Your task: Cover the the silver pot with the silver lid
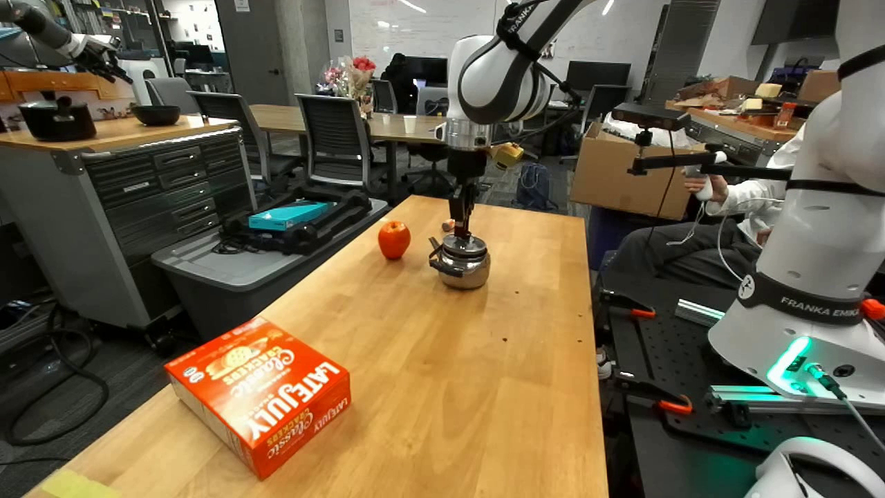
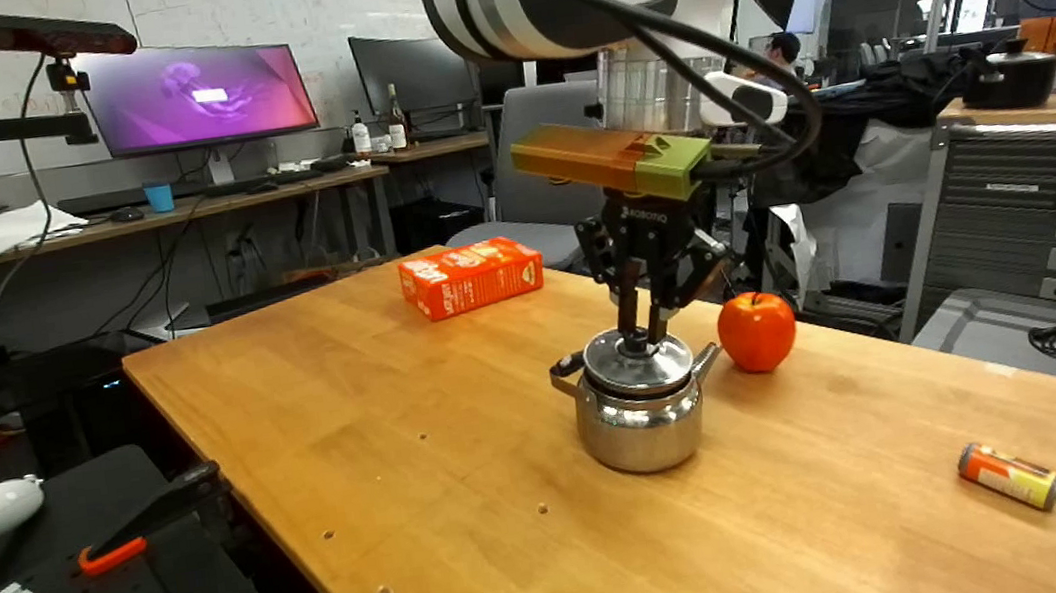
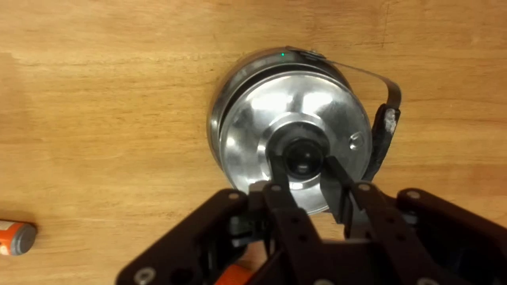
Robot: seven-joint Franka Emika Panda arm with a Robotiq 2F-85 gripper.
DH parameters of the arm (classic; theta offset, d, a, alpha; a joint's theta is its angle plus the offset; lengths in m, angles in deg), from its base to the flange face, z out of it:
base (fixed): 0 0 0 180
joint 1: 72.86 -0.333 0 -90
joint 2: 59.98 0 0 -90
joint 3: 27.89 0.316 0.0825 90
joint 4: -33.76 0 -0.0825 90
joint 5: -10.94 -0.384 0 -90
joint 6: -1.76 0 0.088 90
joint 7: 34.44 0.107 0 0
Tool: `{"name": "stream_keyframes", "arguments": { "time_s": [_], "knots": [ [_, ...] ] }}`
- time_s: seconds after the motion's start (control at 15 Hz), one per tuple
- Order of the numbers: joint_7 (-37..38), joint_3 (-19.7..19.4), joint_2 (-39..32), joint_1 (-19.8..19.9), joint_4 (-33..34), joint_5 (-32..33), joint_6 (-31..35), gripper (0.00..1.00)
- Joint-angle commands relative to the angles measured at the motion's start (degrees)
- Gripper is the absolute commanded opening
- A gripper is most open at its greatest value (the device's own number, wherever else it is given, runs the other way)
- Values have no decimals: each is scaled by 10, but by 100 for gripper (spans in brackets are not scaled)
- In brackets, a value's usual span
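black fingers (image 3: 333,182), parted only by the knob (image 3: 304,158), clasp the silver lid (image 3: 295,105) over the silver pot (image 2: 642,432); whether it is seated is unclear.

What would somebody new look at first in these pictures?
Probably the gripper, its dark fingers on either side of the black knob of the shiny silver lid, right over the silver pot. Next, the bright red apple, standing near the pot in both exterior views. Then the orange-red cracker box, near the table's edge, up front in an exterior view.
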Motion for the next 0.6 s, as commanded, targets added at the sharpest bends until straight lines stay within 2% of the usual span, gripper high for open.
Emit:
{"name": "stream_keyframes", "arguments": {
  "time_s": [0.0,0.53],
  "knots": [
    [-14,4,-3,2,5,-9,-4,7],
    [-12,1,-10,5,11,-6,-6,7]
  ]
}}
